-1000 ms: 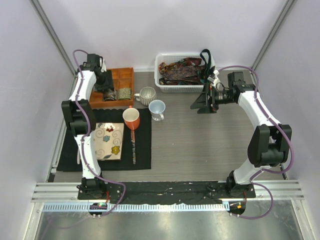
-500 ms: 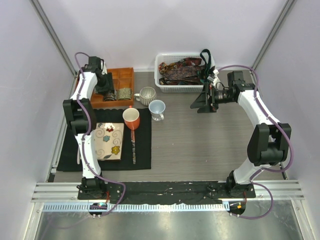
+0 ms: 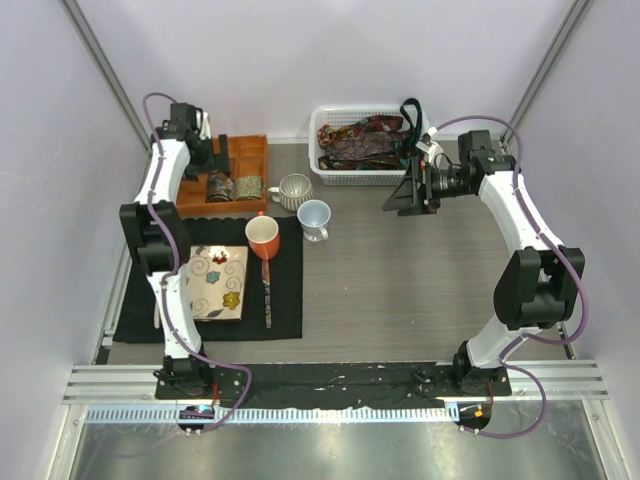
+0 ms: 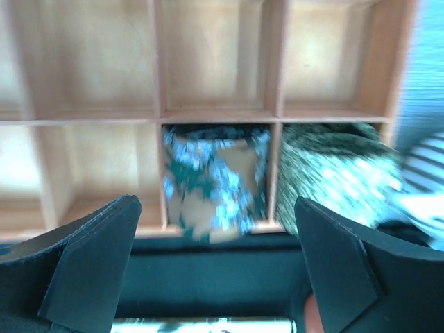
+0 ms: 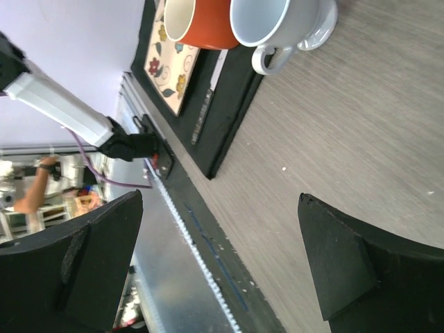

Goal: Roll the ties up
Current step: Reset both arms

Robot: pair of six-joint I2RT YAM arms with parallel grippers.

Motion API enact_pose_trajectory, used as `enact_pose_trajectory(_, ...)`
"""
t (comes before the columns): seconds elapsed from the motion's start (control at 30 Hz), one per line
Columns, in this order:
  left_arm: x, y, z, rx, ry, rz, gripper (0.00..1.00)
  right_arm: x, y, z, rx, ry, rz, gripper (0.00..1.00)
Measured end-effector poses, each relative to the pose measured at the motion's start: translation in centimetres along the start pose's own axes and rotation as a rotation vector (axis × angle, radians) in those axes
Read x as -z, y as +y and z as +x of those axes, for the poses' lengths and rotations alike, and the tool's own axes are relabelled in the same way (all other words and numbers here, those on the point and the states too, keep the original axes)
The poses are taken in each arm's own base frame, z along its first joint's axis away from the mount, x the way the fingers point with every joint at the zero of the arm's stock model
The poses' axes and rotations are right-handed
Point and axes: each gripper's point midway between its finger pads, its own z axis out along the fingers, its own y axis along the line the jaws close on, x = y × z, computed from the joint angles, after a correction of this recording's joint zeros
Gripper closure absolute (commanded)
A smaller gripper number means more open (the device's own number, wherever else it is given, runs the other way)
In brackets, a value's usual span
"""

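Two ties sit as coils side by side in the front compartments of a wooden divider box (image 3: 245, 155): a mottled blue-brown coil (image 4: 215, 182) (image 3: 218, 186) and an olive coil (image 4: 331, 173) (image 3: 249, 186). My left gripper (image 4: 218, 274) (image 3: 222, 152) hovers open above the box, and there is nothing between its fingers. More unrolled ties (image 3: 360, 140) are piled in a white basket (image 3: 322, 150), with a dark green one (image 3: 410, 112) draped over its right rim. My right gripper (image 3: 400, 200) (image 5: 222, 260) is open and empty above the table, in front of the basket.
A black mat (image 3: 285, 300) holds a floral square plate (image 3: 218, 283), an orange mug (image 3: 263, 236) and a knife (image 3: 267, 295). A striped mug (image 3: 295, 190) and a white mug (image 3: 314, 217) stand beside the box.
My left gripper has opened, letting go of the blue-brown coil in the box, and has pulled up and back from it. The right arm has shifted slightly toward the back.
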Motion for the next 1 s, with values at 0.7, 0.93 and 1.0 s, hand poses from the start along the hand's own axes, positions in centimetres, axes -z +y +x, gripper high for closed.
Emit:
enact_pose_trajectory(0.7,21.6,-2.3,2.2,-0.118,-0.276,0.071,0.0,4.3,-4.3,-1.2,0.203,-0.101,0.452,0.0)
enact_pose_trajectory(0.93,16.2,-1.1,11.8,-0.106,-0.033,0.065,0.0,2.8,-10.4,3.9,0.101,-0.023,0.566,0.0)
enact_pose_trajectory(1.0,15.7,-0.9,13.5,-0.103,-0.011,0.064,0.0,2.7,-11.4,5.0,0.088,-0.008,0.596,0.0)
